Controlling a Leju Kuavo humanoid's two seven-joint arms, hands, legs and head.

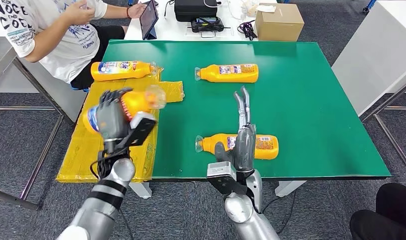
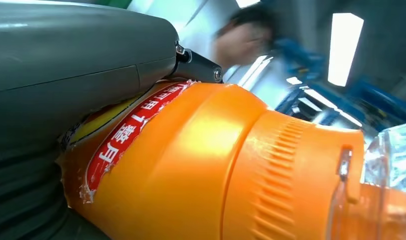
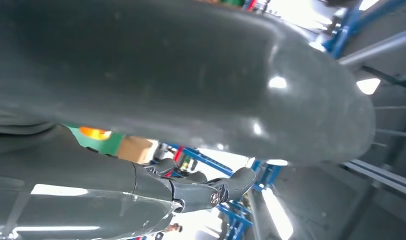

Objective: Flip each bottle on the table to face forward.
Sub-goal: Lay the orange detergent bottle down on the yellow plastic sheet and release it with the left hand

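- held bottle (image 1: 133, 104) is lifted off the table, lying roughly sideways over the yellow sheet (image 1: 85, 145) at the table's left edge; clear cap (image 1: 155, 96) points toward the table middle; red label strip and ribbed orange shoulder fill the left wrist view
- left robot hand (image 1: 112, 116) is clamped round the bottle's body, fingers wrapped over the label end; grip looks firm
- step in hand, as I judge it: turn the bottle about its long axis so the label faces forward, then lay it down; keep it low and level; release only once the body rests flat, since a round bottle may roll
- right robot hand (image 1: 243, 127) holds nothing, fingers straight and apart, over the near bottle (image 1: 238, 144); contact unclear
- far-left bottle (image 1: 121, 70) and far-middle bottle (image 1: 227, 73) lie flat, well apart
- open green table (image 1: 321, 100) to the right; left drop spot sits near the table edge; person (image 1: 50, 30) with tablet (image 1: 148, 19) sits just beyond the far-left corner; keep the swing short there
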